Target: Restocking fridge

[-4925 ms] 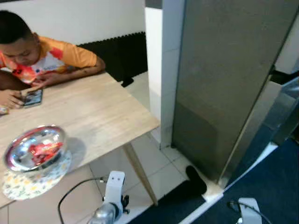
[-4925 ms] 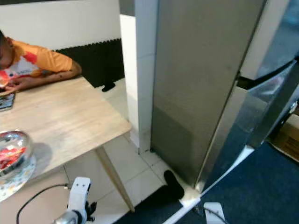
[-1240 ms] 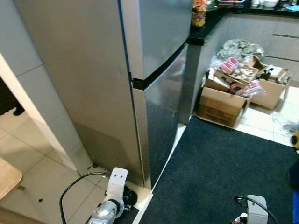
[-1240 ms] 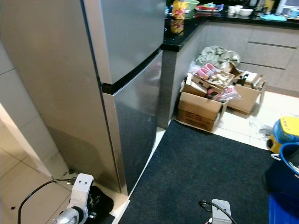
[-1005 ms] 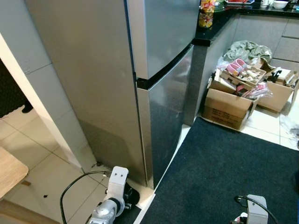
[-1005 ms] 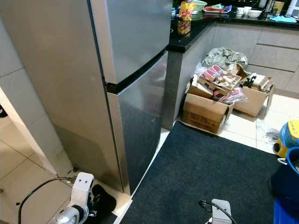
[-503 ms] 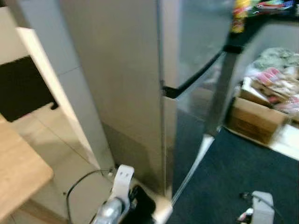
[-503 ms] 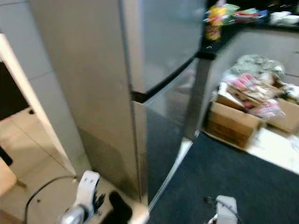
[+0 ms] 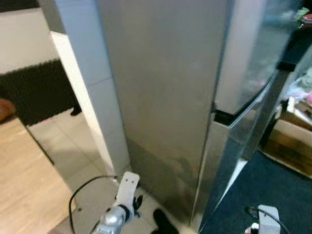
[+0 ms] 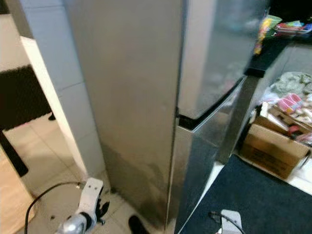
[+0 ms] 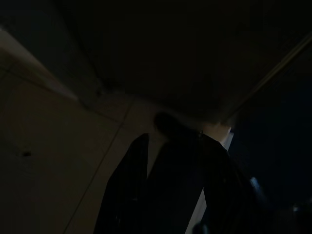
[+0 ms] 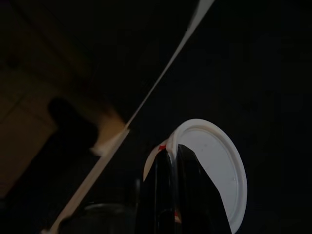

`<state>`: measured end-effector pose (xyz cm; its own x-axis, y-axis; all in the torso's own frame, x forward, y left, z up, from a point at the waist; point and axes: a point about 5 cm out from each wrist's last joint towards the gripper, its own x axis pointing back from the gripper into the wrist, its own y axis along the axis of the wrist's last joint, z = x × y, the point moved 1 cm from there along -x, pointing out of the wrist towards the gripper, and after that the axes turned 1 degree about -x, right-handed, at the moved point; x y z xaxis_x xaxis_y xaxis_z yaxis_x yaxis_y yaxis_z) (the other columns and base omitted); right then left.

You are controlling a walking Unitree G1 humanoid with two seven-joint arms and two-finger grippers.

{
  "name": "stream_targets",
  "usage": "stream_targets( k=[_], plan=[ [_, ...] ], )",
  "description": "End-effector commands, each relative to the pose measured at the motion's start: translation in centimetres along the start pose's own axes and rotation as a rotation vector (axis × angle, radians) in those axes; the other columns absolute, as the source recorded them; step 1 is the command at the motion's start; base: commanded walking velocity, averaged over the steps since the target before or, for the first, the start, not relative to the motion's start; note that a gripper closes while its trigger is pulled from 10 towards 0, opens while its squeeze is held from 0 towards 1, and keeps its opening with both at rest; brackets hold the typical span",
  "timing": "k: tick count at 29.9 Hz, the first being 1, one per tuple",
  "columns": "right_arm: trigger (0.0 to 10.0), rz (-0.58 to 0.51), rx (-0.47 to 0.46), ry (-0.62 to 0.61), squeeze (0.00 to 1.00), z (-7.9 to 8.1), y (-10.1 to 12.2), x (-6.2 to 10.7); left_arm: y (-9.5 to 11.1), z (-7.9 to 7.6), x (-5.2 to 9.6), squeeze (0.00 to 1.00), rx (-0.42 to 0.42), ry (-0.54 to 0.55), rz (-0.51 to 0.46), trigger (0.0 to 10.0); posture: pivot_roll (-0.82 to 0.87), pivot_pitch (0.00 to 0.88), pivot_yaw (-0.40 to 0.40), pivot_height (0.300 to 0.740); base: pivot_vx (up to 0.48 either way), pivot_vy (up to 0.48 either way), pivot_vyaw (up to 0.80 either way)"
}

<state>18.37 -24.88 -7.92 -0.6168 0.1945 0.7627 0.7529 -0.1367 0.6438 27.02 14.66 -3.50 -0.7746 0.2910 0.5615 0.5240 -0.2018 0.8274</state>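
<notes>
A tall stainless-steel fridge point(image 9: 165, 97) stands right in front of me, showing its grey side and its two doors, both closed, with a dark seam point(image 9: 224, 117) between them. My left arm point(image 9: 119, 209) hangs low at the bottom left, and its gripper point(image 11: 170, 195) points at the dim floor by the fridge's foot. My right arm point(image 9: 265, 219) hangs at the bottom right. In the right wrist view my right gripper point(image 12: 173, 165) is shut on a tub with a round white lid point(image 12: 219, 165) and a bit of red on it.
A white tiled pillar point(image 9: 92, 97) adjoins the fridge on the left, with a wooden table point(image 9: 24, 185) beyond it. A dark blue carpet point(image 10: 263, 195) lies before the fridge doors, with cardboard boxes point(image 10: 273, 146) and a black counter point(image 10: 265, 44) further right. A black object point(image 9: 163, 224) lies at the fridge's foot.
The camera has swung left, so the fridge sits further right in view and the pillar and table have come further in. Both arms hang as before.
</notes>
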Motion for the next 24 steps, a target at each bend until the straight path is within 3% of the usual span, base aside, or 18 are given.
stream_targets(
  k=[1,5,15,20,22,24],
  plan=[
    [10.0,0.001,-0.009,-0.010,0.00,-0.3,-0.2,0.1,-0.3,-0.2,0.1,0.00,-0.013,-0.013,0.006,10.0,-0.18,0.000,0.087,0.740,0.000,-0.289,0.00],
    [10.0,0.001,-0.007,-0.012,0.00,-0.4,-0.4,0.1,-0.3,-0.3,0.1,0.00,-0.018,-0.020,0.009,10.0,-0.18,0.000,0.089,0.740,0.000,-0.337,0.00],
    [10.0,0.001,0.000,-0.008,0.00,-0.5,-0.5,0.2,-0.7,0.0,0.2,0.00,-0.014,0.012,0.019,10.0,-0.18,0.000,0.087,0.740,0.000,0.000,0.00],
    [10.0,-0.019,0.085,0.021,0.00,0.0,0.3,0.0,-0.7,0.3,0.3,0.00,-0.010,0.026,0.021,10.0,-0.17,0.000,0.072,0.740,0.000,0.000,0.00],
    [10.0,-0.048,0.176,0.059,0.00,1.0,1.5,-0.3,-0.6,0.7,0.3,0.00,0.003,0.054,0.012,10.0,-0.15,0.000,0.055,0.740,0.000,0.000,0.00],
    [10.0,-0.053,0.185,0.066,0.00,1.1,1.7,-0.3,-0.5,0.8,0.3,0.00,0.007,0.058,0.010,10.0,-0.15,0.000,0.055,0.740,0.000,0.000,0.00]
  ],
)
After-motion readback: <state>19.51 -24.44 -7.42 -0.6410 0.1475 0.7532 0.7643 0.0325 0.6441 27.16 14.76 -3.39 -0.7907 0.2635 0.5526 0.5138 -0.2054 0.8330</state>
